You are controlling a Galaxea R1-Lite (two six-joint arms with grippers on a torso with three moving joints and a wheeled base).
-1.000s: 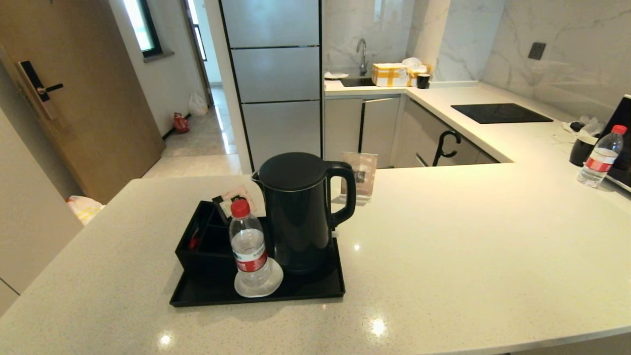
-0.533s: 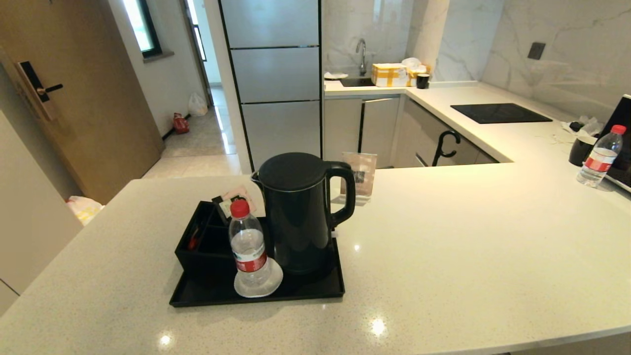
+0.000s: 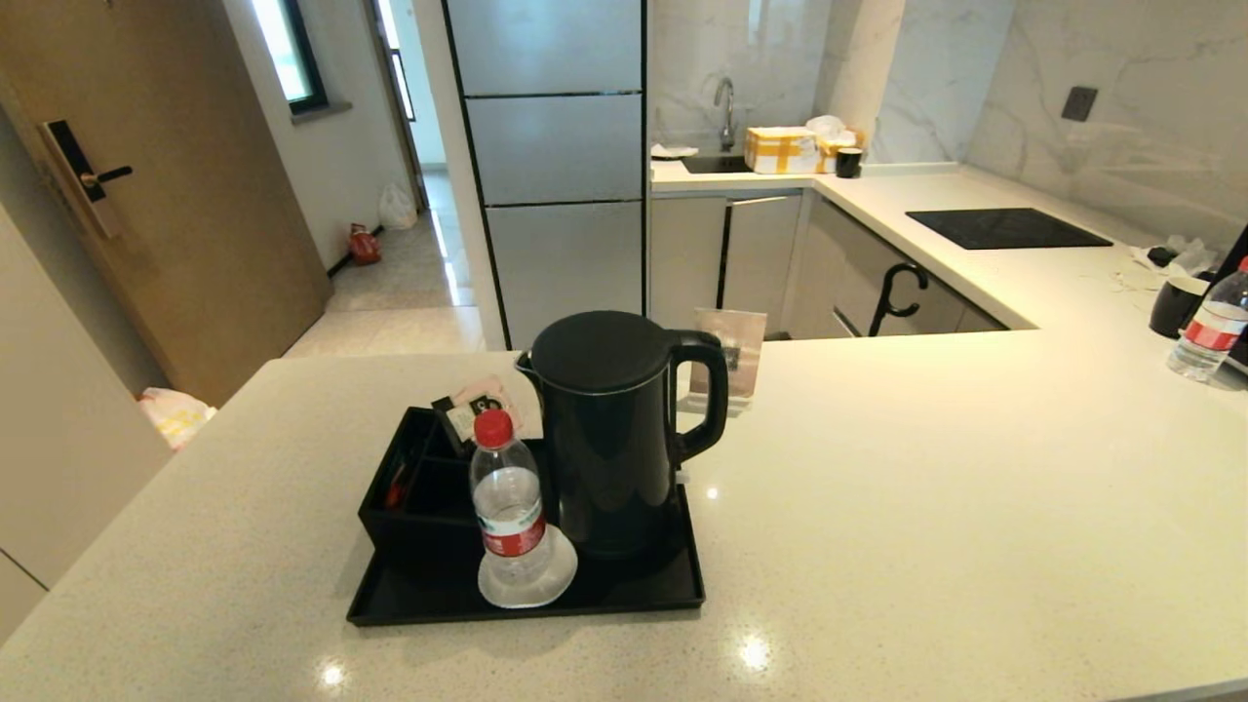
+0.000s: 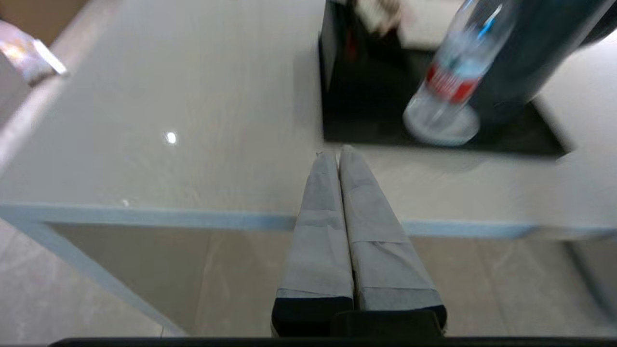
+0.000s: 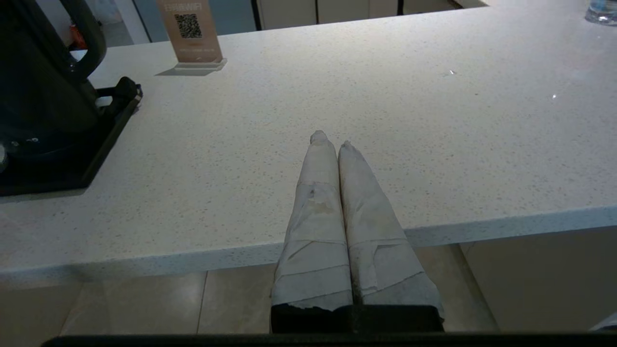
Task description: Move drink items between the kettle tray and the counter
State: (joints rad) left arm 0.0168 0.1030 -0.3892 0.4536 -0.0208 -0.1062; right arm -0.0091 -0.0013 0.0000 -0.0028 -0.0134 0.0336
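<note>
From the head, the bottle (image 3: 509,507) stands on a coaster (image 3: 561,581) in the tray (image 3: 526,606) beside the kettle (image 3: 609,429) on the tabletop (image 3: 926,507). The left wrist shows the left gripper (image 4: 333,153), fingers pressed together, empty, near the tray's corner. The right wrist shows the right gripper (image 5: 330,140), fingers likewise closed and empty, over bare tabletop.

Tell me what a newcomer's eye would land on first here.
The tall black kettle standing on the black tray in the middle of the pale counter. Next, the small water bottle with a red cap, upright on a white coaster at the tray's front, just left of the kettle. A second bottle stands at the counter's far right.
</note>
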